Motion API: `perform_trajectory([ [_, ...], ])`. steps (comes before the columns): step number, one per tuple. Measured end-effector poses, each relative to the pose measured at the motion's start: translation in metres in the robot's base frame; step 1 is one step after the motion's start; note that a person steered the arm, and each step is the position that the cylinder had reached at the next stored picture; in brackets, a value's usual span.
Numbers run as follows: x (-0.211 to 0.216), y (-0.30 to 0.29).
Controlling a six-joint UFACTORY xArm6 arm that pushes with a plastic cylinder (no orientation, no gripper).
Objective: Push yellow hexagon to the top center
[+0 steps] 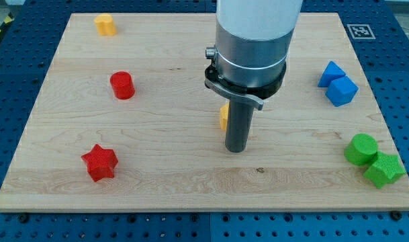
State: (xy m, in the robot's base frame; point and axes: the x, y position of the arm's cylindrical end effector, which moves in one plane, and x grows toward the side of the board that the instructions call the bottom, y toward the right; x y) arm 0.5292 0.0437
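Note:
A yellow block, most of it hidden behind my rod, sits near the board's middle; its shape cannot be made out. My tip rests on the board just right of it and slightly toward the view's bottom, touching or nearly touching it. Another yellow block, heart-like, stands at the view's top left.
A red cylinder and a red star are on the left. Two blue blocks touch each other at the right. A green cylinder and a green block sit at the bottom right. The wooden board lies on a blue table.

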Motion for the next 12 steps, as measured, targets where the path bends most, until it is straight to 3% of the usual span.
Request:
perform_trajectory([
  [2,-0.059,-0.017],
  [4,-0.059,-0.016],
  [5,-0.104,-0.019],
  [7,-0.076,-0.017],
  [9,-0.156,-0.022],
  [11,-0.117,-0.014],
  [12,-0.141,-0.014],
])
